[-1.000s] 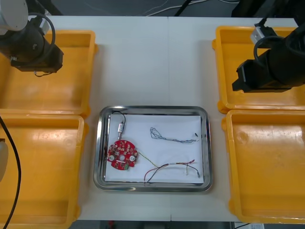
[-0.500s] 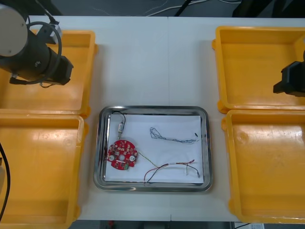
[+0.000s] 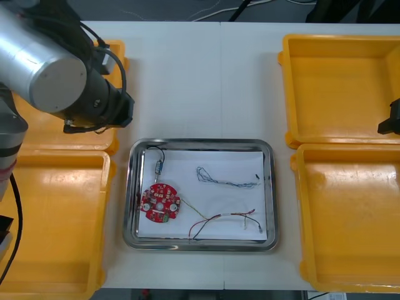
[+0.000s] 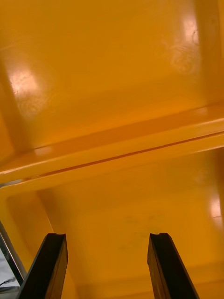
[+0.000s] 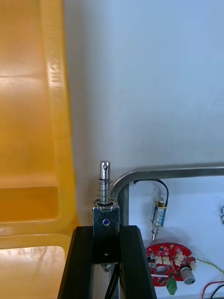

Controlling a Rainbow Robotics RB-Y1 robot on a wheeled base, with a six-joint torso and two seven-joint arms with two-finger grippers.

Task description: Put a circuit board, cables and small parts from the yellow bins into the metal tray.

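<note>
Left gripper: pinching small silver metal part, beside shiny metal tray; next, drop inside
Right gripper: spread over yellow bins (idle)

Light table, matte, pale grey-white, built from two tops: a seam runs from the table's far edge to its near edge, roughly mid-width. Light on the table is even, with only soft shadows. Beyond the table's far edge is dark floor, with white cords trailing across it and a black stand leg just beside them. There's a thin dark strip past the table's near edge too
</note>
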